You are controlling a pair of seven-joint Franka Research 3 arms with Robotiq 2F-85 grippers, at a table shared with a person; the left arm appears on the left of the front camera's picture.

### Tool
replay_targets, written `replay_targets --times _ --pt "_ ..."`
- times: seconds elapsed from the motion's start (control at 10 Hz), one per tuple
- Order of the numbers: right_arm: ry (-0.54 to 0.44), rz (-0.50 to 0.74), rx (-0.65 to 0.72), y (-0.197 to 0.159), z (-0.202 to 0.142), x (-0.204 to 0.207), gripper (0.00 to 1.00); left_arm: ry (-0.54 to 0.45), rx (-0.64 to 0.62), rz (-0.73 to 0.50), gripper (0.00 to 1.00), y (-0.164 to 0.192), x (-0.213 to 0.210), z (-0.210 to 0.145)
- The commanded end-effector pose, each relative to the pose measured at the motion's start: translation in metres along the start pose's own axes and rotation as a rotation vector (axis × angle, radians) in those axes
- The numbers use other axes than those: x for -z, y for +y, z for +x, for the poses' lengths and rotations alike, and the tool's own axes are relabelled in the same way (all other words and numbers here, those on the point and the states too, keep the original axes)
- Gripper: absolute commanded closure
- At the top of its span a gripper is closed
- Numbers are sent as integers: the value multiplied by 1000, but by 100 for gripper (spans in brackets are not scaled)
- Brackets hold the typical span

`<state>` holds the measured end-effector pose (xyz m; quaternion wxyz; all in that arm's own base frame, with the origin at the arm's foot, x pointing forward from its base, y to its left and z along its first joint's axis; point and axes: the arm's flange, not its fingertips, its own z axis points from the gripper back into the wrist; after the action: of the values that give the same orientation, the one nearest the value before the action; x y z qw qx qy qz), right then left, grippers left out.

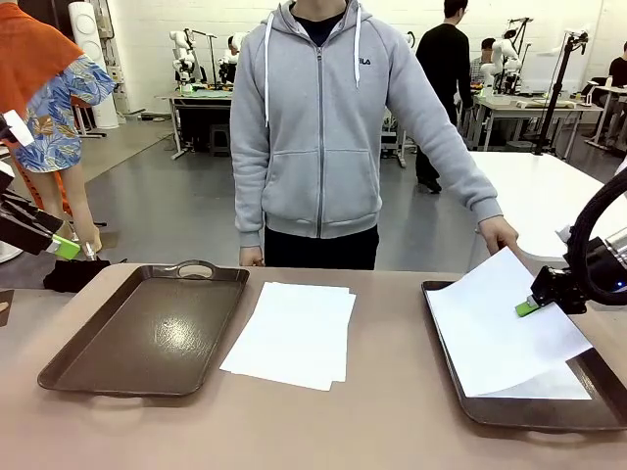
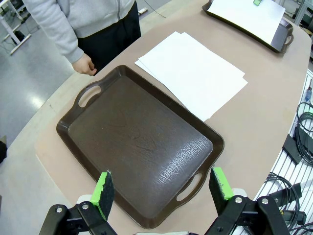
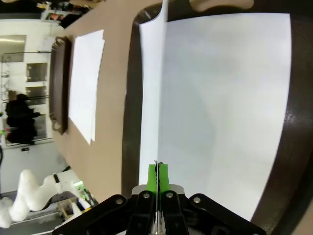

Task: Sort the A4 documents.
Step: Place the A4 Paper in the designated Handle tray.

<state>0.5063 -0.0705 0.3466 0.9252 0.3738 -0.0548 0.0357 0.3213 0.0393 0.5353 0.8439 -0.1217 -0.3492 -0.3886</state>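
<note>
Brown trays sat at both ends of the worktop (image 1: pixel 392 431), and what mattered was how the lifted sheet (image 1: pixel 495 323) hung over the right-hand tray (image 1: pixel 549 419). The right claw (image 1: pixel 529 306) was pressed together on the sheet's right edge, so it was pinching paper, and in its own wrist view the green pads (image 3: pixel 152 178) were clamped with the edge between them. The person's hand (image 1: pixel 498 233) had the far corner, so the sheet was slung between hand and claw, tilted, high at the far end and drooping towards the robot. That tray lay straight underneath it, with another white sheet (image 1: pixel 554 387) already flat inside. As far as I could tell the sheet's long axis ran roughly along the tray's, robot to person, maybe a bit skewed. I'd guess it only needed lowering, not a sideways carry. The stack of A4 sheets (image 1: pixel 294 333) lay flat on the worktop between the two trays, long axis also running away from the robot, well off to the right claw's left. The left claw (image 2: pixel 161 188) was spread wide, holding nothing, hanging above the near end of the bare left-hand tray (image 2: pixel 137 142). The stack was just beyond that tray's right side, so that arm looked like the handier one for it.
</note>
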Motion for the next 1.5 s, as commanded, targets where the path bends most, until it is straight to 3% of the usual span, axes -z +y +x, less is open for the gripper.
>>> replay_targets --times 0.0,0.5,1.4 --pt "26 -61 10 4 3 10 99 -7 -3 -8 0 1 1 -1" --pt "29 -182 21 -7 4 18 99 -7 -3 -8 0 1 1 -1" --pt "36 -233 62 -21 -1 21 99 -7 -3 -8 0 1 1 -1"
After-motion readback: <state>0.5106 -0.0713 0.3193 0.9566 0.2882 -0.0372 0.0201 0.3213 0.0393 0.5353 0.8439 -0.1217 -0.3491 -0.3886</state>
